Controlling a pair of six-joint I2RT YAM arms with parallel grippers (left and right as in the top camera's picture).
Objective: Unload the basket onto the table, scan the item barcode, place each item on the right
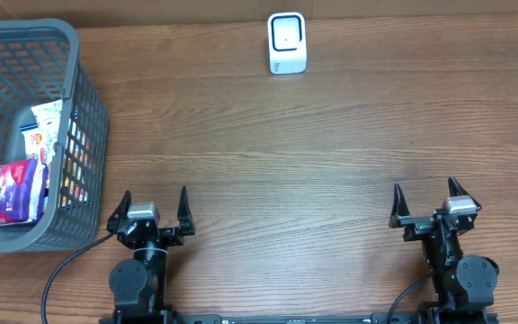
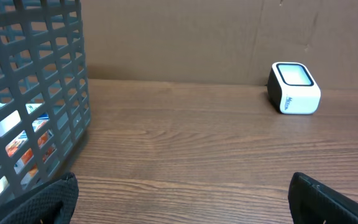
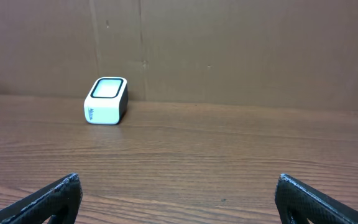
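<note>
Both of my grippers hover above the near edge of the brown wood-grain table [image 1: 286, 153], and neither holds anything. My left gripper [image 1: 155, 200] has its black fingers spread wide, just beside the grey plastic lattice basket [image 1: 90, 126] on the table's left side. My right gripper [image 1: 425, 191] is spread just as wide, well apart on the right. The items lie inside the basket: a purple-and-white soft packet [image 1: 13, 192] near its front wall, and colourful printed packets [image 1: 48, 135] behind it. The small white box-shaped scanner with a dark-framed window [image 1: 287, 42] sits at the far edge, well apart from the basket.
</note>
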